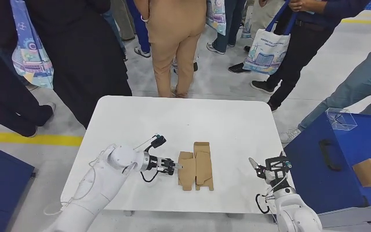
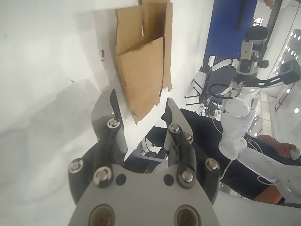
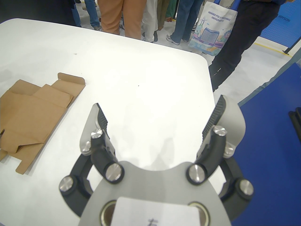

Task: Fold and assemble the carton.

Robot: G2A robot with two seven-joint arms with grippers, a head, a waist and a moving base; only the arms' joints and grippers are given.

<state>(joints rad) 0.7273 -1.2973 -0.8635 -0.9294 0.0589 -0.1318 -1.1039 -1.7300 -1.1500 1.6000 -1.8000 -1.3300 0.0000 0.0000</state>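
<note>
We see first the white table (image 1: pixel 191 122), wide and rounded at its corners. Just beside its right edge stands a blue cabinet (image 1: pixel 336 174) with a black handle on its side toward the table.

Next in size is the carton (image 1: pixel 195 167) (image 2: pixel 141 66) (image 3: pixel 30 118). It is a flat piece of brown cardboard, not yet folded into a box, and it lies on the near half of the table a little right of the middle. Its panels lie layered over one another, and a tabbed flap points to the far side. It sits between the two arms, much nearer the left one.

The left gripper (image 1: pixel 171 167) (image 2: pixel 140 101) is low over the table, right at the carton's left edge. Its jaws stand apart and clasp nothing; we cannot tell whether a finger touches the cardboard.

The right gripper (image 1: pixel 268 161) (image 3: pixel 159 101) is near the table's right edge, well apart from the carton. Its jaws are spread wide and empty.

Smallest of all is a clear plastic box (image 1: pixel 341 118), resting on the far end of the blue cabinet
</note>
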